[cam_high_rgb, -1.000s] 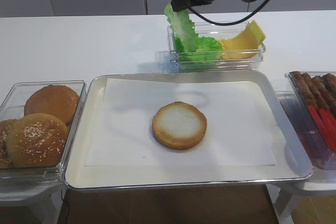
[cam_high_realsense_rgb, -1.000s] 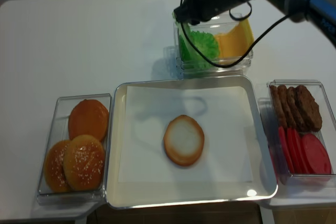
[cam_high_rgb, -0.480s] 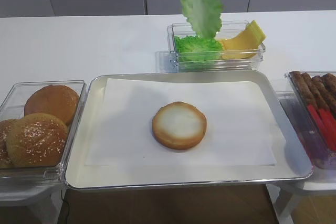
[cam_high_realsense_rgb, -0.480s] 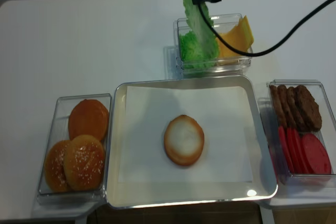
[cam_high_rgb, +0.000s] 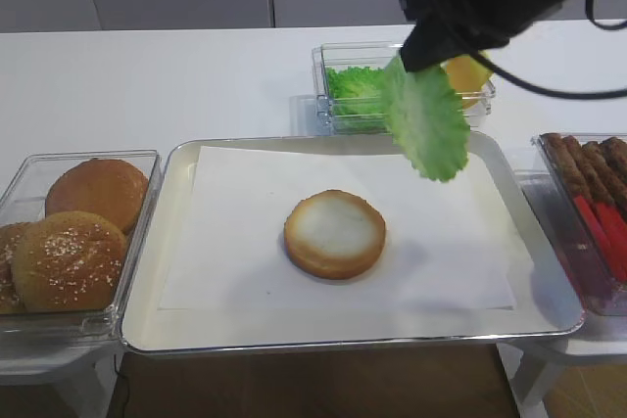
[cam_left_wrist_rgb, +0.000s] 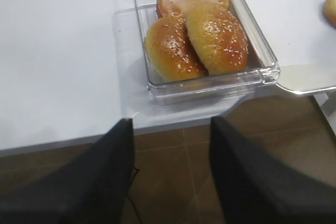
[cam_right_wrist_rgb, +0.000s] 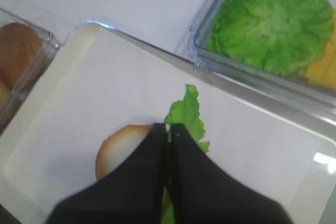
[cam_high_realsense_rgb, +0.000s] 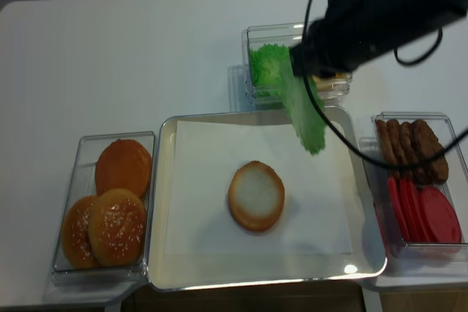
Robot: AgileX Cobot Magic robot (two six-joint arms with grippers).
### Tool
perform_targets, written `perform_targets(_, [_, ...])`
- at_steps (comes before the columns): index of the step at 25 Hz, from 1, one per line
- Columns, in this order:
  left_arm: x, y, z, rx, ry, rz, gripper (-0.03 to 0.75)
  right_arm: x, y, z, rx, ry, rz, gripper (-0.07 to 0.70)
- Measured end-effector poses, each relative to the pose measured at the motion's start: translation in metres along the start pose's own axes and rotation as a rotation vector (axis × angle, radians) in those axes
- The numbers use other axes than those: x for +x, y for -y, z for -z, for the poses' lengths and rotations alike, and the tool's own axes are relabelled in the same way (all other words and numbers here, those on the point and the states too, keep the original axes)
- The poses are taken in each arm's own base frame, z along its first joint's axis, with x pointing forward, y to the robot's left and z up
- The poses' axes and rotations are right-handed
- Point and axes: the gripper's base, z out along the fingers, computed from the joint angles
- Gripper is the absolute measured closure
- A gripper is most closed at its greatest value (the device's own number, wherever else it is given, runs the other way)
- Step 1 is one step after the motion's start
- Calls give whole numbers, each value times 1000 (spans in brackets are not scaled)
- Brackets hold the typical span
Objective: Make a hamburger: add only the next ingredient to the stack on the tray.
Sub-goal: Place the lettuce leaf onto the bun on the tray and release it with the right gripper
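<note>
Right gripper point(cam_high_rgb: 409, 54) is clenched on the top edge of the lettuce leaf point(cam_high_rgb: 427, 126), upper right of the main high view. Leaf hangs free below the jaws, long axis running down and slightly rightward, clear of everything, over the far right part of the tray point(cam_high_rgb: 157, 271). In the right wrist view the fingers point(cam_right_wrist_rgb: 157, 145) are pressed together with the leaf point(cam_right_wrist_rgb: 186, 116) poking out past them and the bun bottom point(cam_right_wrist_rgb: 118, 148) just behind and to the left.

Key relation: bun bottom point(cam_high_rgb: 335, 233) sits mid-tray, down and left of the hanging leaf in the high view, apart from it. My read: the carry needs to go left and toward the near edge, then lower so the leaf drapes flat across the pale cut face. Right arm is the only one near. Left gripper point(cam_left_wrist_rgb: 170, 171) is parked off the table edge at lower left beside the box of bun tops point(cam_left_wrist_rgb: 197, 32), jaws spread, holding nothing.

Change from earlier: a second ago the gripper was down at the lettuce box point(cam_high_rgb: 358, 90) pulling the leaf out; half a second ago the leaf dangled high above that box. Now it's moved right and toward the near edge, off the box and over the tray. Bun bottom hasn't shifted. Cheese slices point(cam_high_rgb: 468, 73) are partly hidden behind the arm.

Risk, as a guess: the floppy leaf may land off-centre or folded.
</note>
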Motion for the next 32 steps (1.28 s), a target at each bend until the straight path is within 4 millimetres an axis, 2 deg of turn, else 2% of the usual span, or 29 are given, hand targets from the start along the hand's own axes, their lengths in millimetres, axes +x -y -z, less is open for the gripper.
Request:
perform_targets(6, [0,0,0,0,0,0,363,40,5,-23,6,-87,-1,626])
perform_targets(11, [0,0,0,0,0,0,363,58,6,-39,11,-64,12,626])
perform_targets(23, [0,0,0,0,0,0,363,50,6,-53,-62,64,-32,626])
perform_targets(32, [0,0,0,0,0,0,363,53,4,-66,-135,38,-107,626])
